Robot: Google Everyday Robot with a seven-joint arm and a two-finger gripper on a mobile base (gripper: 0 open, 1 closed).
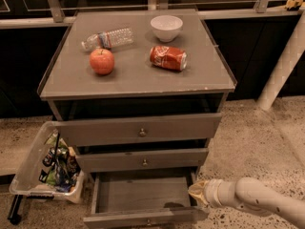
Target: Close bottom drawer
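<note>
shallow grey-brown bottom drawer [143,195] pulled out; gripper [197,193] beside its right edge, closed.

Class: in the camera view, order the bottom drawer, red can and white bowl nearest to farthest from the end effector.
The end effector is low right.
1. Bottom drawer, open, beside it.
2. Red can, mid tabletop.
3. White bowl, at the back.

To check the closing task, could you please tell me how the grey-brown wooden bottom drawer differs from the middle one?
The bottom grey-brown wooden drawer is pulled far out, its inside showing; the middle grey-brown wooden drawer is barely out, inside hidden. The robot's pale hand sits by the bottom drawer's right side, not the middle drawer's. Both have slim fronts with small round knobs.
</note>
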